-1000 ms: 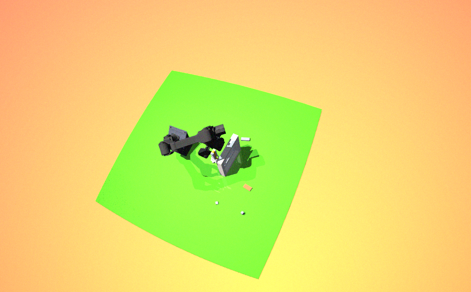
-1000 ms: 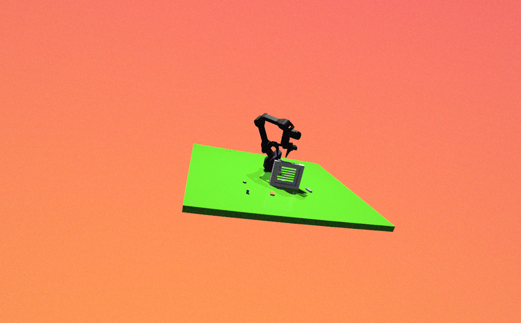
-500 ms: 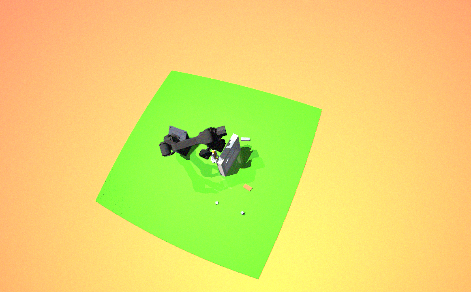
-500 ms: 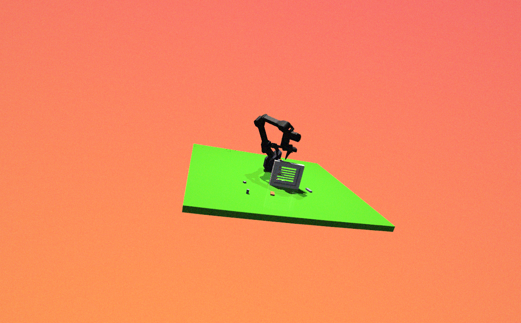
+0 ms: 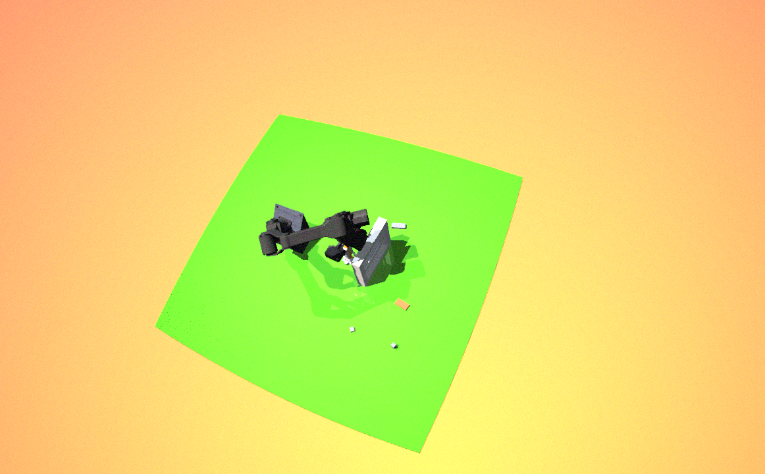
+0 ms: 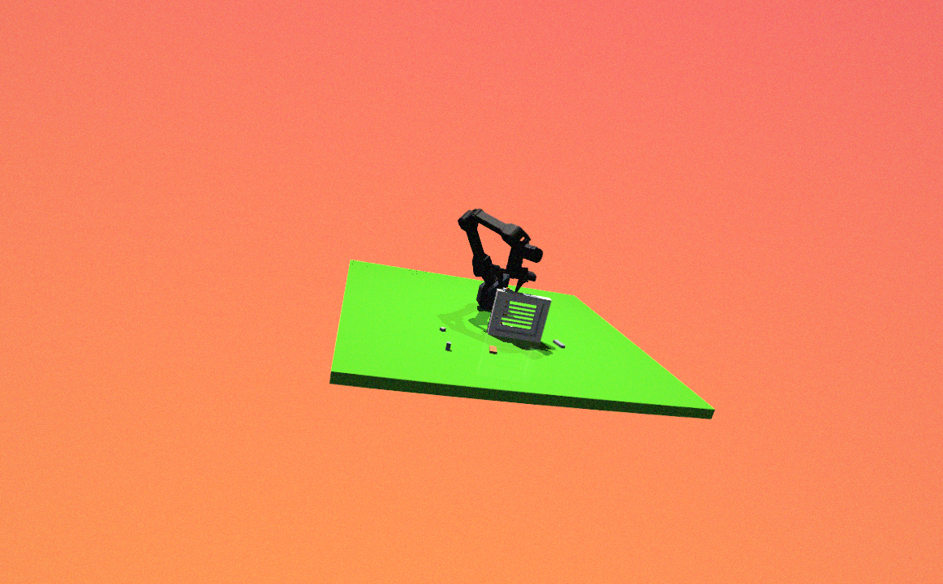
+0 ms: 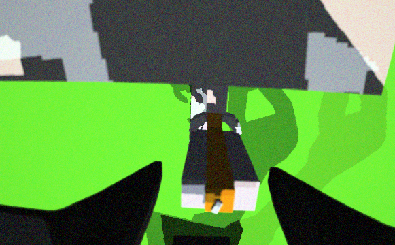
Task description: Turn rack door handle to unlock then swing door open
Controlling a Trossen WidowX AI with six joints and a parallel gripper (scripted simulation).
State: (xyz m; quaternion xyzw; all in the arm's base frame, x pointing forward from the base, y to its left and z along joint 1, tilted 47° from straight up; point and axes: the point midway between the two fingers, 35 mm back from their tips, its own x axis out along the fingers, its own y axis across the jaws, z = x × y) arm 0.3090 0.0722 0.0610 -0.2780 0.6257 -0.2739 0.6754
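The grey rack frame [image 5: 380, 224] [image 6: 494, 319] [image 7: 200, 41] stands upright on the green table [image 5: 326, 153] [image 6: 388, 312]. The slatted door looks shut in it; its handle side is hidden in the exterior view. The upright handle [image 7: 219, 160], dark with an orange middle strip and pale end faces, sticks out from the door on a short neck. My gripper [image 5: 347, 250] [image 7: 215, 171] is open and points down over the handle. In the wrist view one black fingertip stands on each side of the handle, with a gap on both sides. Their exact height relative to it is unclear.
A white bar [image 5: 399, 225] [image 6: 559, 343] lies beyond the frame. An orange block [image 5: 401, 304] [image 6: 492, 349] and two small pale blocks [image 5: 351, 329] [image 5: 394, 345] lie off one side. The frame's top edge is close to my gripper.
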